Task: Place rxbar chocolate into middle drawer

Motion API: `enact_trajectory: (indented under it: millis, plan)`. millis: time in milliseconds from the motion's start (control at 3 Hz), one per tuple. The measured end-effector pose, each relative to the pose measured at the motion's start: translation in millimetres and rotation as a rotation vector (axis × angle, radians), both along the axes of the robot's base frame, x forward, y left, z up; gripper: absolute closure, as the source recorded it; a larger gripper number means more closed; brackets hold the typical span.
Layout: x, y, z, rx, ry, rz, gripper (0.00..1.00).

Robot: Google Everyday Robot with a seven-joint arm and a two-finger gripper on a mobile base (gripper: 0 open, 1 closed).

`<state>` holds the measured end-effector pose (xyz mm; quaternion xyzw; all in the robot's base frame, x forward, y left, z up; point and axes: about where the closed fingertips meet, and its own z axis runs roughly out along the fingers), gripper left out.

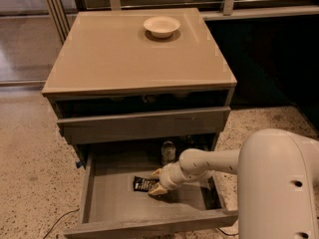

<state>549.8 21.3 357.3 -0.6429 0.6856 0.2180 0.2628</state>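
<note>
The rxbar chocolate (143, 184), a small black bar with white lettering, lies flat on the floor of the pulled-out middle drawer (109, 193). My gripper (152, 182) reaches into the drawer from the right. Its two tan fingers (158, 173) stand apart on either side of the bar's right end. The gripper looks open, with the bar resting on the drawer floor.
A small upright can (168, 152) stands at the back of the open drawer, just behind my wrist. The drawer above (142, 126) shows only its flat front. A cream bowl (162, 26) sits on the cabinet top. My white arm fills the lower right.
</note>
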Motion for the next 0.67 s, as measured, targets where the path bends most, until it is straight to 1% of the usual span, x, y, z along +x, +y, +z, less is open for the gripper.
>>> enact_trajectory:
  millis: [333, 667]
  plan:
    - [0.0, 0.1, 0.0, 0.0, 0.0, 0.0, 0.0]
    - [0.0, 0.1, 0.0, 0.0, 0.0, 0.0, 0.0]
